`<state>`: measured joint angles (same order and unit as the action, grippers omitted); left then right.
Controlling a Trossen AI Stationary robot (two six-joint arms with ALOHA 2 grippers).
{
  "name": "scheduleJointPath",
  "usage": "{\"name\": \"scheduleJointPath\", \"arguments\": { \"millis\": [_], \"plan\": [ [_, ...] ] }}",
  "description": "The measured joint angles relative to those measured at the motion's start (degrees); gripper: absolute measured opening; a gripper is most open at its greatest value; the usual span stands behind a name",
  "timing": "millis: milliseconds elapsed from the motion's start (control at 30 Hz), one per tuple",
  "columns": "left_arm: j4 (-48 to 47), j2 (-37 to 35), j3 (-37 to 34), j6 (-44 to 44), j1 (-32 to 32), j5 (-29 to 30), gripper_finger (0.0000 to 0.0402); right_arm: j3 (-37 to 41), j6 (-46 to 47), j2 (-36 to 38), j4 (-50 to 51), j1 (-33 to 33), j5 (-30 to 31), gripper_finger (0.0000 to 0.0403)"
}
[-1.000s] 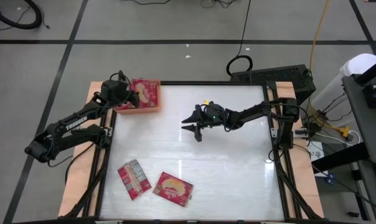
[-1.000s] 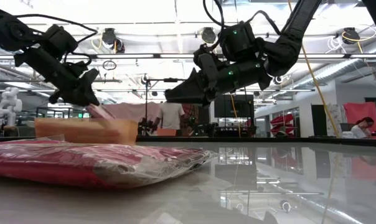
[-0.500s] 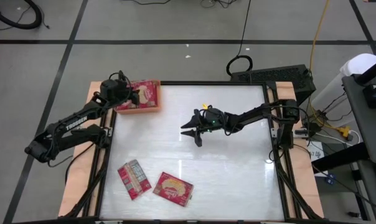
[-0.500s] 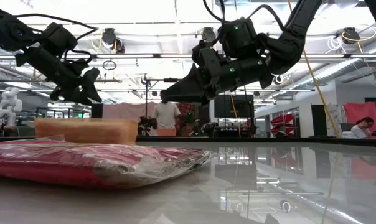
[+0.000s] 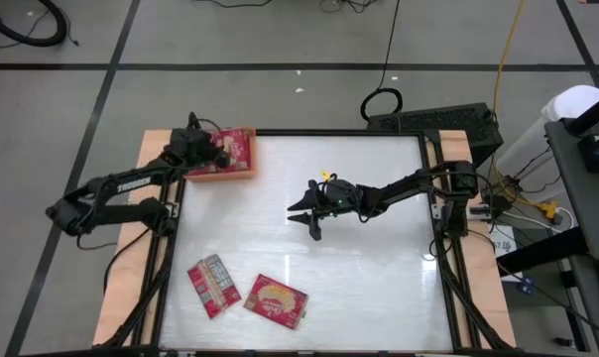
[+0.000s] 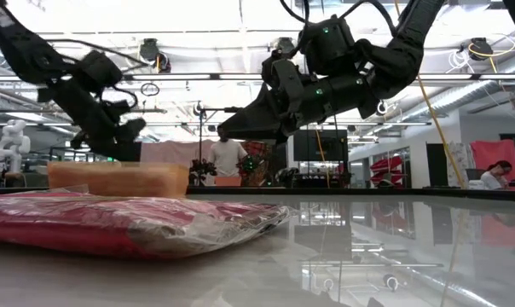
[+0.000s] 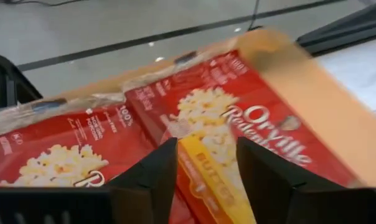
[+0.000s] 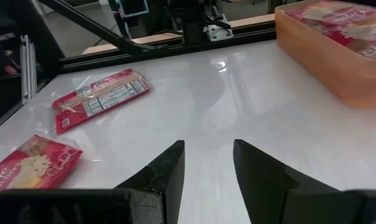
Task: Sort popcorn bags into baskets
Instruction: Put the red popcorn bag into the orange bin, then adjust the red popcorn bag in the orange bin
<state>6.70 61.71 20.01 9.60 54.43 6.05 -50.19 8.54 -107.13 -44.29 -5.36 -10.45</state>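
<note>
both jaws parted and empty, left gripper (image 7: 203,171) over orange basket (image 5: 223,171).

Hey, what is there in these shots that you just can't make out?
- High view: the left gripper covers part of the orange tray, so the packet count inside is hidden.
- Low view: the tray wall hides its contents.
- Left wrist view: the popcorn bags are cut off by the edges.

L hand (image 5: 218,154) was held at the far-left corner, fingers parted, empty. R hand (image 5: 301,216) was hung mid-worktop, fingers apart, empty.
</note>
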Motion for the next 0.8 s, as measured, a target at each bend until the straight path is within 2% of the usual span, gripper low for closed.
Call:
{"name": "scheduleJointPath", "arguments": {
  "millis": [167,367,500,667,800],
  "plan": [
    [6.33,8.50,0.00,0.77,-1.17,3.23,0.0132,0.00,0.00,0.00,0.24,1.33,0.03,0.0130],
    [12.07,13.60,0.04,0.83,-3.52,3.32,0.0109,-0.02,0.00,0.00,0.43,2.48,0.05,0.0130],
    [13.28,13.04,0.03,0.29,-4.34,3.19,0.0107,-0.02,0.03,0.00,0.44,2.85,0.05,0.0130],
    [13.39,8.51,0.02,-0.01,-4.75,3.40,0.0106,-0.02,1.39,0.00,0.44,2.86,0.03,0.0130],
    [10.09,4.30,0.02,0.32,-5.81,8.07,0.0106,-0.02,3.05,0.00,0.44,2.88,0.01,0.0130]
  ]
}}
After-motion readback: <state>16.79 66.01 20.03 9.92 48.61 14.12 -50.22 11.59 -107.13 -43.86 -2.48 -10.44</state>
